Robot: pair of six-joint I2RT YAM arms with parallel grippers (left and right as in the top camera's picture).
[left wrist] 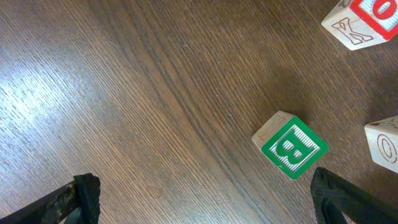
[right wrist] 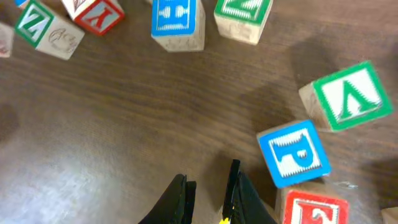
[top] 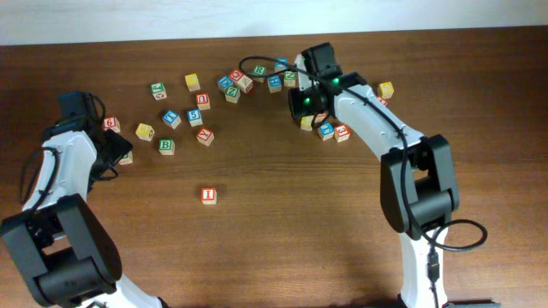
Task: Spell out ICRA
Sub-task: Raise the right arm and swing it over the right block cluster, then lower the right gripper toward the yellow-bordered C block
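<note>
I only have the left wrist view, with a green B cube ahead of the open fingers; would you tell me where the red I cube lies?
Observer: In the overhead view the red I cube stands alone, below and to the right of the green B cube.
Operator: Thank you. Where is the right arm working?
Observer: The right gripper, fingers nearly together with nothing between them, hangs beside a blue P cube.

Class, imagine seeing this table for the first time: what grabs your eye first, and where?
A scatter of bright alphabet cubes crowds the far side of the table, while one red-lettered cube sits alone nearer the front. The right gripper hangs low among the right-hand cubes, beside a blue P cube.
</note>
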